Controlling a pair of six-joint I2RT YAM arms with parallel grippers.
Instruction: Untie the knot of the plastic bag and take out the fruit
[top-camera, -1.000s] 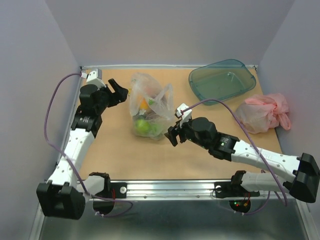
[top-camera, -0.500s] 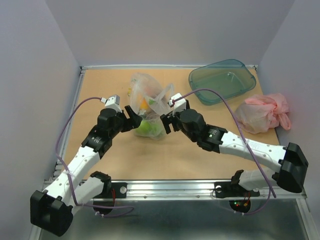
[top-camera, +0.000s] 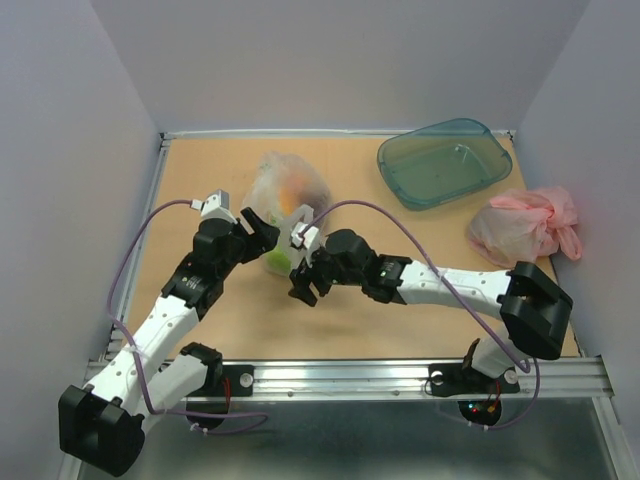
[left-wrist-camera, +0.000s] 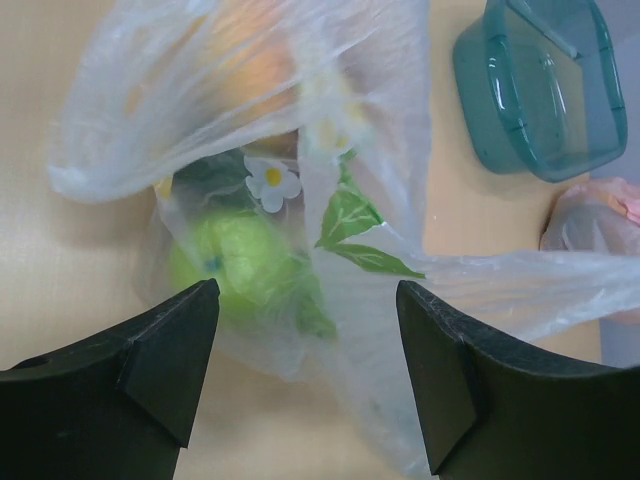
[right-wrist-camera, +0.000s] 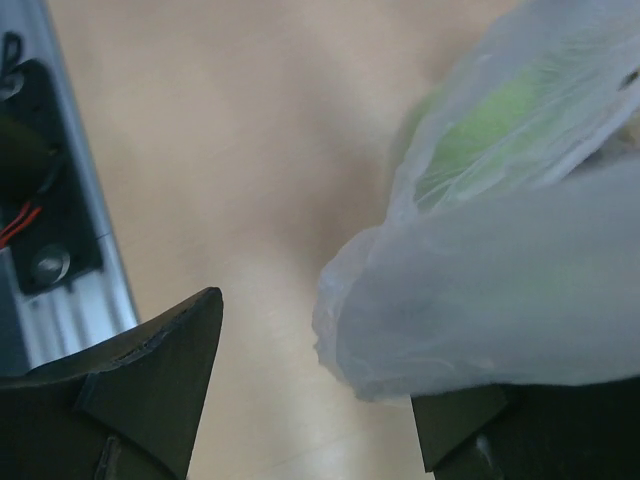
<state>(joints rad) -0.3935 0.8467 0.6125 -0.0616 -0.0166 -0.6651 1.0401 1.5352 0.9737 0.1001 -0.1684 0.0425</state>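
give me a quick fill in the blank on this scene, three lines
The round fruit showing through the plastic bag is ____ in colour.
The left claw has its jaws ____.
The other bag, lying by the right wall, is ____ in colour.
Missing words: green; open; pink.

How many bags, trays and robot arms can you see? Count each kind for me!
Plastic bags: 2 (thin clear crinkly plastic bag, crumpled pink plastic bag)
Trays: 1 (teal see-through plastic tray)
Robot arms: 2 (left white-and-black arm, right white-and-black arm)
Total: 5
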